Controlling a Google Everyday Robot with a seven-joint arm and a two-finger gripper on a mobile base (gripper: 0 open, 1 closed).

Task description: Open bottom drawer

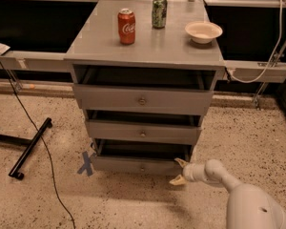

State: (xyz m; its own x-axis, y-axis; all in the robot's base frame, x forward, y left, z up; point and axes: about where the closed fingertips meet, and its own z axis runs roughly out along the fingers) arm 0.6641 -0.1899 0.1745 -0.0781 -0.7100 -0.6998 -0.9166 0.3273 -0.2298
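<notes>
The cream-tipped two-finger gripper (180, 171) hangs low at the end of a white arm (220, 173). Its fingers are spread and hold nothing. It seems to touch the right front corner of the narrow grey wooden bottom drawer (133, 165), which stands pulled out just to its left. High above, on the grey cabinet top (148, 46), stand a red Coca-Cola can (127, 26), a green can (158, 12) with unreadable print, and a white bowl (203, 31).
</notes>
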